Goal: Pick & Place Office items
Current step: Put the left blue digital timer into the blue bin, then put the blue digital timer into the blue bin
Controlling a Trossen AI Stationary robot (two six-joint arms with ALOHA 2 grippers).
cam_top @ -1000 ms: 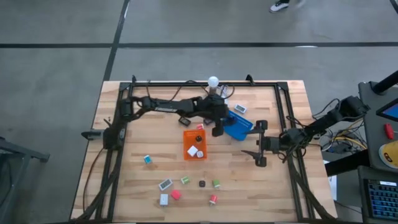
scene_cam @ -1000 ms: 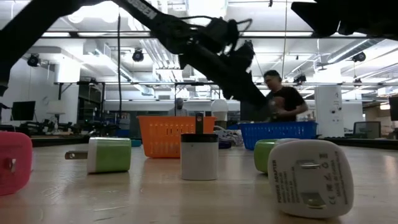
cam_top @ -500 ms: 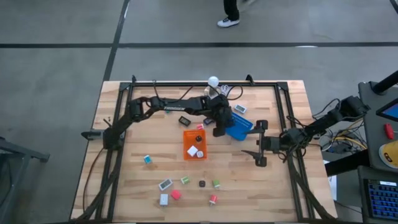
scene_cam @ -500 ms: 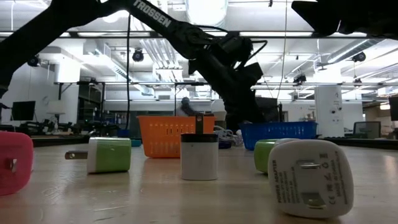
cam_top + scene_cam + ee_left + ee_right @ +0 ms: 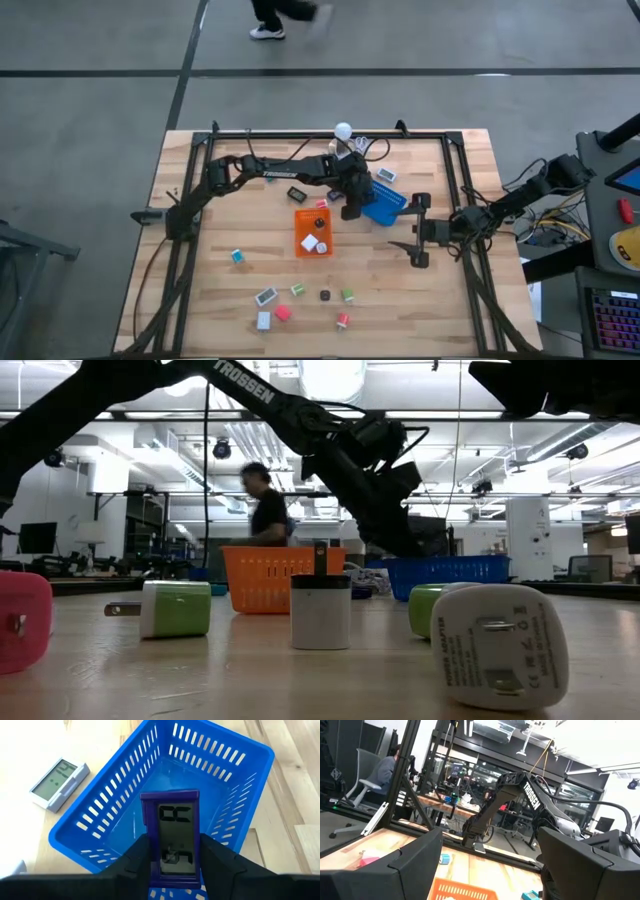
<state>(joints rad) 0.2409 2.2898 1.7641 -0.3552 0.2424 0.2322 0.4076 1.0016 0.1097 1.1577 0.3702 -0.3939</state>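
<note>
The big wooden bench (image 5: 230,300) fills the middle of the high view, with a black metal frame (image 5: 452,170) around it. The left arm (image 5: 270,170) reaches far across the bench. The right arm (image 5: 500,210) waits at the right edge of the bench.

A blue basket (image 5: 385,205) sits near the middle, a bit to the right. An orange basket (image 5: 308,228) sits just beside it on the left, with a few small things inside.

The left gripper (image 5: 172,865) hangs right over the blue basket (image 5: 115,805). Its fingers (image 5: 137,857) are closed on a small purple clock (image 5: 174,840) with a grey screen. The clock stands upright between the fingers, above the inside of the basket. A small grey clock (image 5: 59,782) lies on the bench just outside the blue basket.

The right gripper (image 5: 415,230) is near the blue basket but not touching it. Its fingers are spread wide open and hold nothing.

Many of the other small office things lie at the near side of the bench. In the low view there is a white plug block (image 5: 500,645), a pink block (image 5: 22,620), a green and white plug block (image 5: 172,608), and a white block (image 5: 320,610) standing upright. From above, a teal piece (image 5: 238,256) lies alone on the left, and a red piece (image 5: 283,313) lies near the front edge.

A person (image 5: 265,510) is in the room behind the bench.
</note>
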